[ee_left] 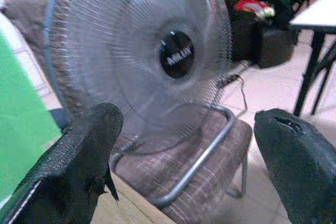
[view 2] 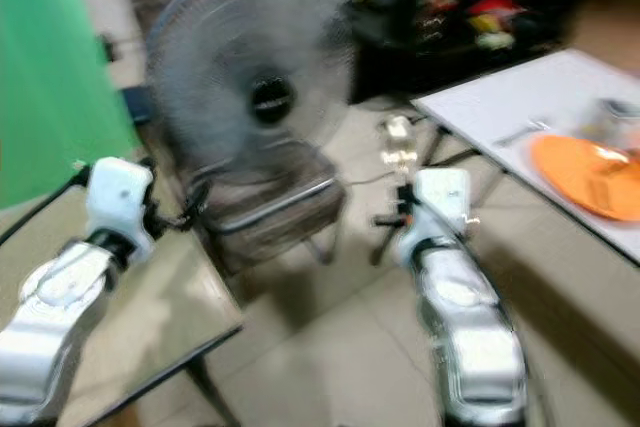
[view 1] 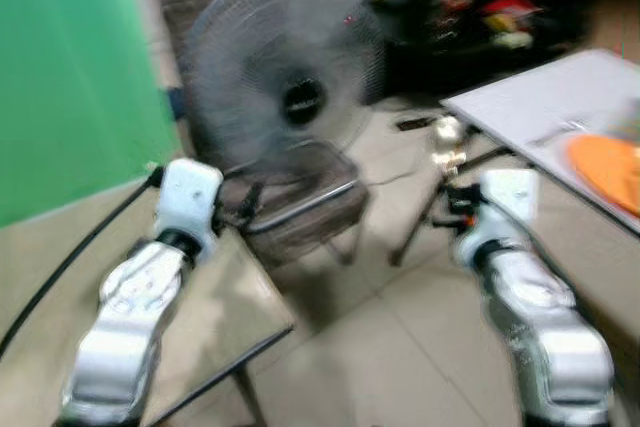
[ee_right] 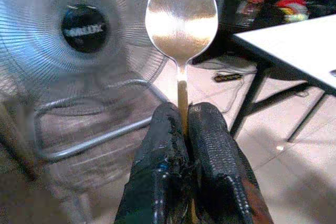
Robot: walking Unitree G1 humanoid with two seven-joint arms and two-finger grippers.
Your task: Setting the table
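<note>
A metal spoon (ee_right: 181,17) stands bowl-up between the two black fingers of my right gripper (ee_right: 185,124), which is shut on its handle. In the eye views the same spoon (view 1: 447,142) glints above my right wrist, in the air over the floor, left of the white table (view 1: 530,97). An orange plate (view 1: 608,169) lies on that table at the right, with a piece of cutlery (view 1: 555,132) beside it. My left gripper (ee_left: 184,145) is open with nothing between its fingers, held over the corner of a beige table (view 1: 215,317).
A big grey floor fan (view 1: 285,77) stands on a brown chair (view 1: 300,212) straight ahead. A green screen (view 1: 70,77) fills the left. Dark furniture with bottles and red packets (view 1: 480,7) is at the back right. Tiled floor (view 1: 390,347) lies between the two tables.
</note>
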